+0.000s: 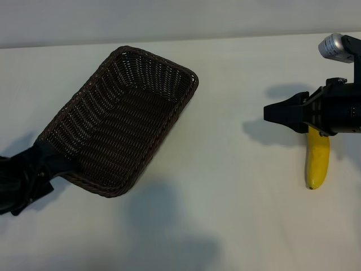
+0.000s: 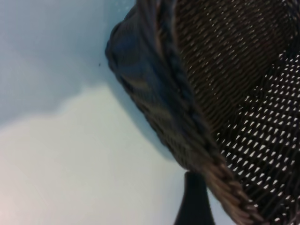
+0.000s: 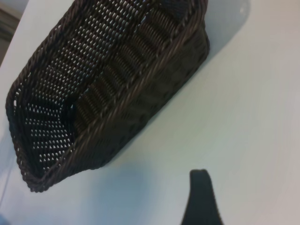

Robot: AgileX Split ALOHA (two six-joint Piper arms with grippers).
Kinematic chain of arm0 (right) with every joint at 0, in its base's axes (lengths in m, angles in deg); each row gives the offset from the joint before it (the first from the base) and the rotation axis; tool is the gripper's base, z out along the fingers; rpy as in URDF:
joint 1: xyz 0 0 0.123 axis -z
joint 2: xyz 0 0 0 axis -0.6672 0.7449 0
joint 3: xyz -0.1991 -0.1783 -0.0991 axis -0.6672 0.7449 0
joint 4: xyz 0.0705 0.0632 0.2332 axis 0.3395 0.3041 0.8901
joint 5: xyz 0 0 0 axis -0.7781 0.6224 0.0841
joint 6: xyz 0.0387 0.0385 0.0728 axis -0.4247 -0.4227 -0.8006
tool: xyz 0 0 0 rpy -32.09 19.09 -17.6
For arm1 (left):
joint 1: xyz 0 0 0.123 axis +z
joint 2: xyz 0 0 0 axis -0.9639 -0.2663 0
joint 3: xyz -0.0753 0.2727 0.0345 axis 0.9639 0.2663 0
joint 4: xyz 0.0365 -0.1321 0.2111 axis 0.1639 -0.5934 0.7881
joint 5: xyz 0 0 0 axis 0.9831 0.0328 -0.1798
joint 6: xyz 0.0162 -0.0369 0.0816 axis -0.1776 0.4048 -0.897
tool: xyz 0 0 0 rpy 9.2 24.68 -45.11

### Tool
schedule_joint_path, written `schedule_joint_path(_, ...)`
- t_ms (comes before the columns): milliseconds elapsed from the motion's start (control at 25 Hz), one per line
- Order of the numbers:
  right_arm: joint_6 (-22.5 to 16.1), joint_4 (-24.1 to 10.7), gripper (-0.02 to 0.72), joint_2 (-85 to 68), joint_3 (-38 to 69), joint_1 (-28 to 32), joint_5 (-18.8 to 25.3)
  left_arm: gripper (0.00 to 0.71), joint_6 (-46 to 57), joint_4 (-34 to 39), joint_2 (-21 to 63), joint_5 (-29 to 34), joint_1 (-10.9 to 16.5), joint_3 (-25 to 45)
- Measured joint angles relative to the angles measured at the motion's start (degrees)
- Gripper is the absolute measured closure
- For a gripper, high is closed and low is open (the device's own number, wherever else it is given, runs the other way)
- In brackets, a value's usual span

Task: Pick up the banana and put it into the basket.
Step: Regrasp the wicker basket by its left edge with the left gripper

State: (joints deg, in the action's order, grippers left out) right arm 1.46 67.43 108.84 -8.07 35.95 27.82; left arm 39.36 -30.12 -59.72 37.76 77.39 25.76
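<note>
The dark brown woven basket (image 1: 169, 73) rests flat on the white table, its near short end close to my open left gripper (image 1: 49, 161) at the lower left. In the left wrist view one black finger (image 2: 194, 201) is just outside the basket's braided rim (image 2: 220, 178); the other finger is hidden. The yellow banana (image 1: 317, 161) lies on the table at the right, its upper end hidden under my right gripper (image 1: 273, 113). That gripper hovers above it, open and empty, pointing toward the basket. In the right wrist view one finger (image 3: 201, 197) shows, with the basket (image 3: 140, 103) beyond it.
White table (image 1: 225, 186) all around, with dark shadows under the basket and under the right arm. A silver cylinder (image 1: 334, 46) on the right arm sits at the upper right edge. The table's far edge meets a pale wall.
</note>
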Motion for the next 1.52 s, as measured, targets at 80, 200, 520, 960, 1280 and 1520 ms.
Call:
schedule_joint_path(80,0.0,0.0,0.19,0.0,0.0,0.0,0.0,0.139,-0.68,-1.35,-0.51,-0.66,0.0,0.05)
schedule_joint_path(200,0.0,0.0,0.19,0.0,0.0,0.0,0.0,0.139,-1.94,-3.37,-0.53,-1.4,0.0,0.05)
schedule_joint_path(520,0.0,0.0,0.19,0.0,0.0,0.0,0.02,0.139,-2.05,-4.94,-3.63,-0.86,0.0,0.05)
schedule_joint_path(960,0.0,0.0,0.19,0.0,0.0,0.0,1.13,0.139,-5.56,-9.85,-9.87,-2.77,0.0,0.05)
schedule_joint_path(1280,0.17,0.0,0.19,0.0,0.0,0.0,1.5,0.139,-14.3,-19.22,-15.72,-5.74,0.0,0.05)
schedule_joint_path(1520,0.18,0.0,0.19,0.0,0.0,0.0,1.55,0.139,-27.69,-32.79,-18.74,-5.61,0.0,0.05)
